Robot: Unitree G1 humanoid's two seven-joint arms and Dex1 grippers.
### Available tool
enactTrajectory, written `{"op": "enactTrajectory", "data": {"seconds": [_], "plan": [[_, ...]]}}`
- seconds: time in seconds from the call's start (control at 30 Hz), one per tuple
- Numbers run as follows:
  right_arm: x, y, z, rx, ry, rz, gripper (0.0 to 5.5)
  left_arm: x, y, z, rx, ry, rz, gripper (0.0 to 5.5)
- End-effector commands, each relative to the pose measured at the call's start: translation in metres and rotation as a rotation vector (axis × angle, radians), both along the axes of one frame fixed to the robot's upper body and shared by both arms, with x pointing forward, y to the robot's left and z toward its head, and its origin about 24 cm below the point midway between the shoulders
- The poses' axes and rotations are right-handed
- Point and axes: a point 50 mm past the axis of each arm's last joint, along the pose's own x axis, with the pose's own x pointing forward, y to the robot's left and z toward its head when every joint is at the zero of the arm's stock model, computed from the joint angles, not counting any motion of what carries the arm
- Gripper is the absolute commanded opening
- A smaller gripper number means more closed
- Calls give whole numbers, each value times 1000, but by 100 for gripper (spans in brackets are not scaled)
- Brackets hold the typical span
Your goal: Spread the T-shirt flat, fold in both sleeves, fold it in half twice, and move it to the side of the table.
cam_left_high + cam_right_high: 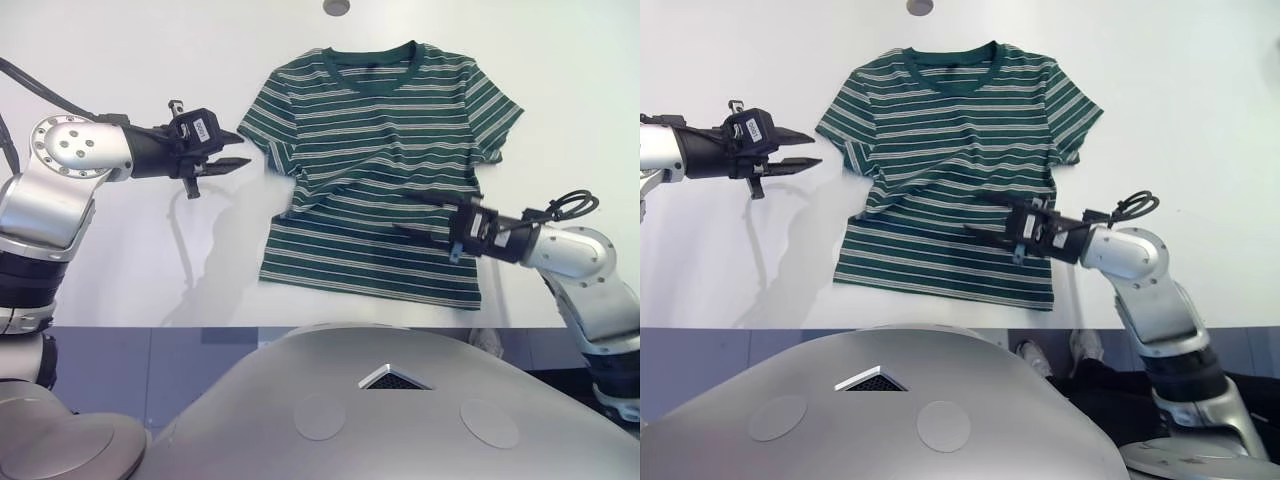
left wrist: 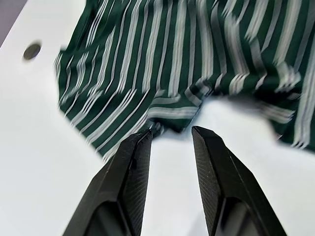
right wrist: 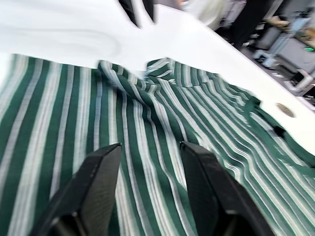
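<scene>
T-shirt (image 1: 380, 130) lies on the table (image 1: 120, 270), one sleeve bunched. Left hand (image 1: 240, 148), fingers apart and empty, is beside that sleeve. Right hand (image 1: 405, 213), likewise, partly hides the lower stripes.

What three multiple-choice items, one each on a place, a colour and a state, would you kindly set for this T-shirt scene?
1. Where is the right gripper?
A. Above the lower half of the T-shirt.
B. Beside the collar.
C. Off to the side, clear of the cloth.

2. What colours is the T-shirt?
A. Red and black.
B. Dark green with white stripes.
C. Plain blue.

3. How do the jaws of the left gripper stand?
A. Shut on a sleeve.
B. Shut on the hem.
C. Open, holding nothing.

Answers:
1 A: the head views show it over the striped cloth, nearer the hem than the neck.
2 B: every view shows green cloth with white stripes.
3 C: the left wrist view shows a clear gap between them, with nothing gripped.
</scene>
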Motion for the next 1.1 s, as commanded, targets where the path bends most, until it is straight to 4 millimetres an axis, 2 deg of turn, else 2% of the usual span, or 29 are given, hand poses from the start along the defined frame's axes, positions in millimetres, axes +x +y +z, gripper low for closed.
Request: {"op": "enactTrajectory", "data": {"seconds": [0.03,0.13,0.27,0.33,0.4,0.47,0.53,0.63,0.7,0.73,0.83,0.93,1.07,1.1], "plan": [[-38,-13,-14,-215,177,192,221,17,-17,12,-226,-170,166,148],[-48,-28,-15,-378,206,324,221,25,-29,30,-425,-298,268,148],[-50,-38,12,-475,286,437,221,30,-28,43,-548,-380,380,148],[-41,-31,34,-463,268,448,221,30,-23,37,-516,-389,433,148],[-22,-7,63,-332,146,399,221,32,-16,27,-493,-382,538,148],[-12,5,88,-219,90,352,221,32,-12,18,-503,-354,647,148],[-8,3,112,-166,79,316,221,27,-11,8,-472,-330,707,148],[23,-8,134,-12,-49,177,221,24,-11,-13,-430,-239,842,148],[36,-3,133,107,-131,89,224,20,-13,-35,-426,-93,946,185],[36,3,122,141,-143,54,224,17,-17,-45,-459,12,995,207],[30,15,95,171,-141,7,224,11,-26,-60,-543,208,1087,263],[30,19,85,184,-156,-20,224,9,-28,-67,-573,297,1140,314],[35,24,89,202,-188,-39,224,8,-26,-82,-534,340,1180,314],[36,25,89,206,-193,-42,224,8,-27,-86,-531,349,1197,294]]}}
